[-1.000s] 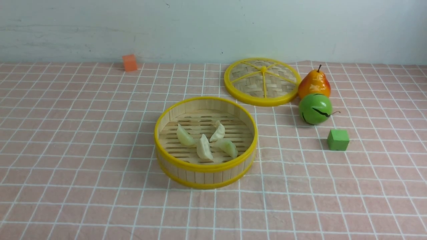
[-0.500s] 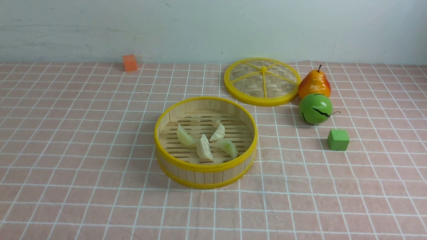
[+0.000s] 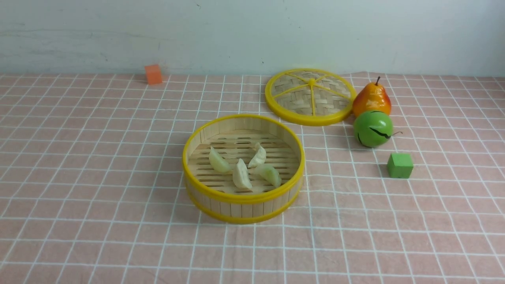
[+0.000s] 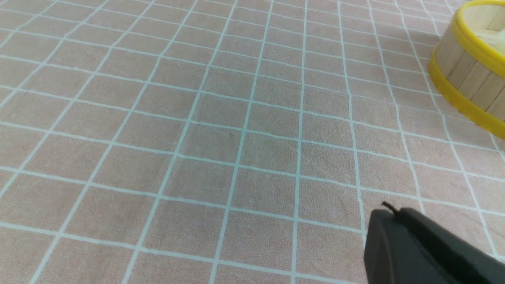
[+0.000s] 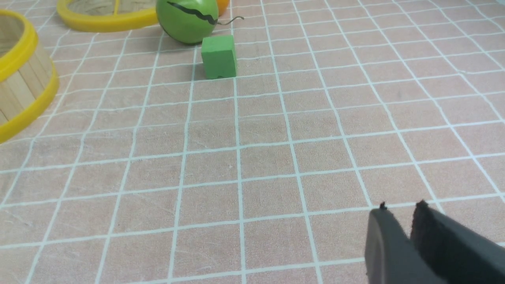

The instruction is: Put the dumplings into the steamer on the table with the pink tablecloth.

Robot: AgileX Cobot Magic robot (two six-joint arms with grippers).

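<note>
The steamer (image 3: 243, 198) stands mid-table on the pink tablecloth (image 3: 98, 177), and several pale dumplings (image 3: 241, 175) lie on its slatted floor. Neither arm shows in the front view. In the left wrist view my left gripper (image 4: 388, 211) is shut and empty, low over bare cloth, with the steamer's wall (image 4: 469, 75) some squares away. My right gripper (image 5: 401, 207) hovers over cloth too, open by a narrow gap with nothing between its fingertips (image 5: 382, 209). An edge of the steamer (image 5: 19, 90) shows far off in that view.
A flat woven lid (image 3: 309, 96) lies behind the steamer to the right. Beside the lid stand a pear (image 3: 371, 99), a green round fruit (image 3: 373, 128) and a green cube (image 3: 400, 165). An orange cube (image 3: 153, 74) sits by the back wall.
</note>
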